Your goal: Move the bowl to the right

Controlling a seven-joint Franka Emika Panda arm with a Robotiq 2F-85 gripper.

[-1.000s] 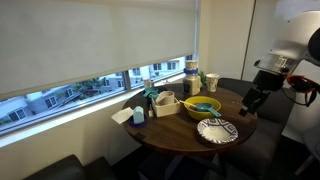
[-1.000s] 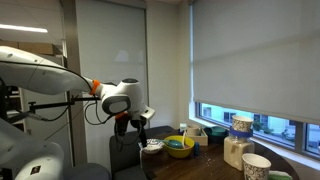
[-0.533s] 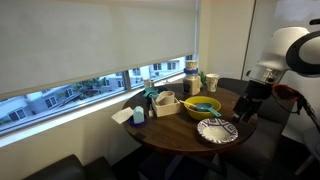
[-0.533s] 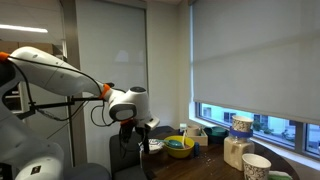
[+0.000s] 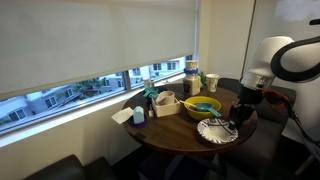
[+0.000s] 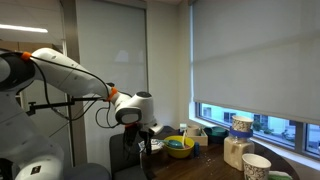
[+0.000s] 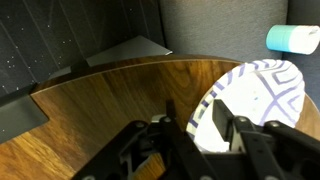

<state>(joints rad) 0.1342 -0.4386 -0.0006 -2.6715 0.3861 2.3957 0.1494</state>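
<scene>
The bowl is shallow and white with dark stripes, and it lies near the round wooden table's front edge. In the wrist view the bowl fills the right side. My gripper straddles its near rim, with one finger on the wood outside and the other over the bowl's inside. A gap shows on both sides of the rim. In both exterior views the gripper reaches down at the bowl's edge.
A yellow bowl with blue contents stands just behind the striped one. Cups, a white container and a tissue box crowd the window side. Dark chairs ring the table. A pale blue cup lies beyond the bowl.
The arm has swung in from beside the table and come down to the bowl's rim. The jaws have narrowed from wide open.
</scene>
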